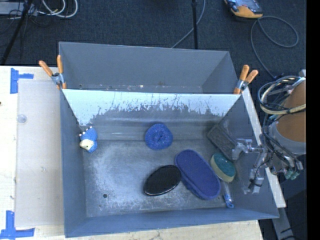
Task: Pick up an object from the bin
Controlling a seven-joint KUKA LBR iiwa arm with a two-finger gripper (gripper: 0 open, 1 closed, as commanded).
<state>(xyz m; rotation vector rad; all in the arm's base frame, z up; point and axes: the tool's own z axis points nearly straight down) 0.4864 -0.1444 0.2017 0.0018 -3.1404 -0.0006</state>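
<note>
My gripper (pixel 249 164) hangs over the bin's right sloping wall, its two metal fingers apart and nothing between them. Just left of it lies a round teal and yellow disc (pixel 223 167), leaning against a large blue oval case (pixel 197 174). A dark grey square pad (pixel 223 136) rests against the right wall, behind the disc. A thin blue pen-like piece (pixel 228 200) lies near the front right corner.
A black oval object (pixel 162 180) lies left of the blue case. A fuzzy blue ball (pixel 159 136) sits mid-bin towards the back. A small blue and white toy (pixel 88 140) lies by the left wall. The arm and its cables stand beyond the right rim.
</note>
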